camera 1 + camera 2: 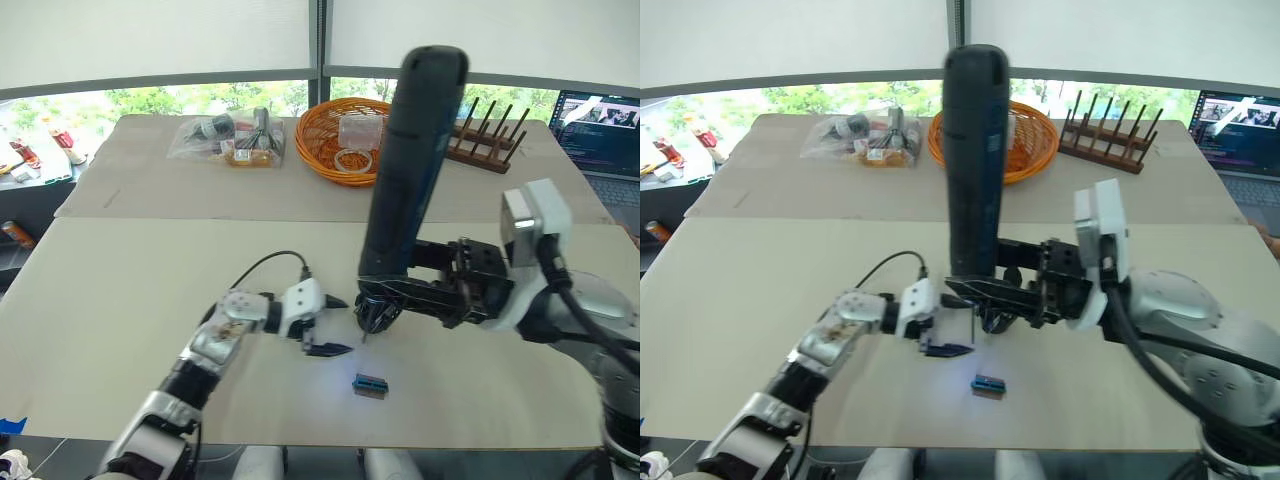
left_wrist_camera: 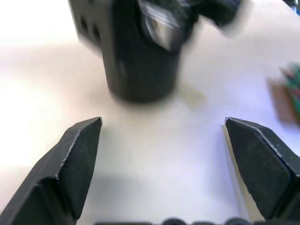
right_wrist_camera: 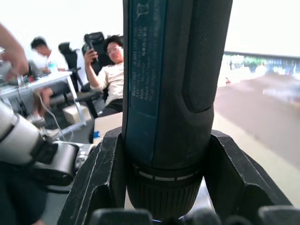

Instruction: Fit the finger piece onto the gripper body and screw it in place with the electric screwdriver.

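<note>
The electric screwdriver (image 1: pixel 410 170) stands almost upright, clamped low on its barrel between the closed jaws of the right gripper (image 1: pixel 385 300). Most of its length rises free above those jaws, and the thin bit (image 1: pixel 971 325) hangs just under them, well above the table (image 1: pixel 150 300).

The left gripper (image 1: pixel 335 325) lies low on the table with its jaws spread wide and nothing between them. The bit hangs well higher than their tips. A dark round shape (image 2: pixel 140 61) hangs above the table beyond the open jaws. It is blurred, but it is the tool's own lower end. I cannot make out the finger piece with any certainty.

A small green-and-black block (image 1: pixel 370 384) lies on the table well below the bit, outside both pairs of jaws.

The main risks, as I judge them:
- **Tool tilting:** the grip sits low and the tool is top-heavy, so any side load could swing it and tip the bit off a screw.
- **Work turning:** with the left jaws open, nothing steadies the work, and a spinning bit could turn or push it away.
- **Jaws meeting:** the two pairs of jaws could knock together if the right pair came down.
- **Block nudged:** the block could be pushed aside.
</note>
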### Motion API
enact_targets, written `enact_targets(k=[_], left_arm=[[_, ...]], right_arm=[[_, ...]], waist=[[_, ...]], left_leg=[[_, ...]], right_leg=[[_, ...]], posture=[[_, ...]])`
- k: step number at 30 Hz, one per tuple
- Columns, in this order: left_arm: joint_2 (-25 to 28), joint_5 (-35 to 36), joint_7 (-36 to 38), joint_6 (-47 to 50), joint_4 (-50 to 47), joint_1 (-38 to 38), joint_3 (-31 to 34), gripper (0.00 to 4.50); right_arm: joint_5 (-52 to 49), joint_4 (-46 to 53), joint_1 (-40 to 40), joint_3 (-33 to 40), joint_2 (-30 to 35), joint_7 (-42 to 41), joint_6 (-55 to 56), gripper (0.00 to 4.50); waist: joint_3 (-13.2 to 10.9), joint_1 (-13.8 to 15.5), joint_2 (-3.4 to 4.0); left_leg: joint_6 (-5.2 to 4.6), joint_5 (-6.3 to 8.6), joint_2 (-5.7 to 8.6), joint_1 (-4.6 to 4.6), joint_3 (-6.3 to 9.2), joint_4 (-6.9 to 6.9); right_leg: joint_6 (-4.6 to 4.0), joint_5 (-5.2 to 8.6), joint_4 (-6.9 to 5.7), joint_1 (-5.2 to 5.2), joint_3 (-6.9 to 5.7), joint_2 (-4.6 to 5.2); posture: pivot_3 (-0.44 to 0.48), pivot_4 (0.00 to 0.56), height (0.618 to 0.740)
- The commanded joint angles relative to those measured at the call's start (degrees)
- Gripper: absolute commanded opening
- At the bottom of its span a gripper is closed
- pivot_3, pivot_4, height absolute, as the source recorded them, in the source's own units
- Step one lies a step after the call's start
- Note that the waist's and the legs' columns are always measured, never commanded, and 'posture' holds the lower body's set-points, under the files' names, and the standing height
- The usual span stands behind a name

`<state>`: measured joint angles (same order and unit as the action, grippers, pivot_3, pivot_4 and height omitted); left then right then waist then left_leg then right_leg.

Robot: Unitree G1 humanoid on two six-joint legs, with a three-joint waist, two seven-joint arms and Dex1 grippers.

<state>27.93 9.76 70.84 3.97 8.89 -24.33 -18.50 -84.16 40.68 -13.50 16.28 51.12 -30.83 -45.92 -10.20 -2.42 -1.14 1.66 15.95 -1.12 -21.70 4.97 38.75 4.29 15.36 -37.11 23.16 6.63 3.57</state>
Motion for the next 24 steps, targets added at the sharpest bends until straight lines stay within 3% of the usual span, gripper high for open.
enact_targets(k=[1,4,7,10,15,16,20,21,24], left_arm=[[6.0,3.8,4.7,1.3,-4.4,2.5,3.9,4.50],[11.4,7.0,8.4,3.6,-7.2,3.1,6.7,4.50],[14.0,8.7,9.9,5.6,-8.4,2.5,8.2,4.50],[15.3,9.0,10.5,6.7,-8.8,1.2,8.7,4.50],[16.4,10.4,11.1,10.2,-9.9,-0.6,9.7,4.50],[16.8,10.7,11.3,10.8,-10.3,-0.6,10.0,4.50],[19.5,12.9,11.7,14.9,-12.2,0.3,12.0,4.50],[21.0,14.0,12.1,16.5,-12.7,0.8,13.2,4.50],[24.4,16.1,13.3,19.5,-13.5,1.9,15.9,4.50]], right_arm=[[-14.5,-3.9,10.3,11.5,7.0,4.7,-5.7,1.93],[-17.1,-12.6,22.1,19.1,12.4,4.9,-13.8,1.93],[-13.6,-21.9,27.3,19.7,14.8,4.4,-18.4,1.93],[-3.8,-30.8,26.1,13.4,15.5,2.6,-19.7,1.93],[9.6,-40.7,17.5,4.2,14.8,0.2,-19.8,1.93],[12.3,-41.5,16.7,3.1,14.9,-0.6,-19.3,2.97],[18.8,-38.8,20.1,4.5,16.7,-8.1,-18.1,4.25],[22.7,-35.9,23.7,6.9,17.9,-12.3,-14.2,4.48],[33.6,-30.2,32.7,13.7,19.7,-23.6,-2.3,4.48]], waist=[[0.0,0.2,-0.01],[0.0,0.4,-0.04],[0.0,0.4,-0.05],[0.0,0.0,-0.04],[-0.2,-0.6,0.24],[-0.2,-0.7,0.34],[-0.2,-0.4,0.34],[-0.2,-0.2,0.34],[-0.2,0.3,0.35]], left_leg=[[-0.01,0.01,-0.01,0.01,0.00,0.00],[-0.01,0.00,0.01,-0.06,-0.02,0.07],[-0.01,0.01,0.01,-0.07,-0.06,0.08],[-0.01,0.01,0.01,-0.05,-0.08,0.06],[-0.01,0.00,-0.02,-0.04,-0.11,0.04],[-0.01,0.00,-0.01,-0.03,-0.14,0.03],[-0.01,0.01,-0.03,-0.05,-0.13,0.04],[-0.01,0.01,-0.03,-0.05,-0.13,0.04],[-0.05,0.03,-0.03,-0.14,-0.12,0.05]], right_leg=[[0.00,0.00,0.02,-0.03,-0.01,0.00],[0.00,0.00,0.02,-0.04,0.00,0.02],[0.00,0.00,0.03,-0.05,0.02,0.01],[0.01,0.00,0.03,-0.03,0.04,0.00],[0.00,0.00,0.00,0.04,0.12,-0.06],[0.01,0.00,0.00,0.05,0.15,-0.06],[0.01,0.00,0.01,0.05,0.14,-0.09],[0.02,0.00,0.03,0.05,0.14,-0.08],[0.06,0.03,0.07,0.09,0.08,-0.07]], posture=[[0.000,0.150,0.740],[0.000,0.150,0.740],[0.000,0.150,0.740],[0.000,0.150,0.740],[0.000,0.150,0.740],[0.000,0.150,0.740],[0.000,0.150,0.740],[0.000,0.150,0.740],[0.000,0.150,0.740]])
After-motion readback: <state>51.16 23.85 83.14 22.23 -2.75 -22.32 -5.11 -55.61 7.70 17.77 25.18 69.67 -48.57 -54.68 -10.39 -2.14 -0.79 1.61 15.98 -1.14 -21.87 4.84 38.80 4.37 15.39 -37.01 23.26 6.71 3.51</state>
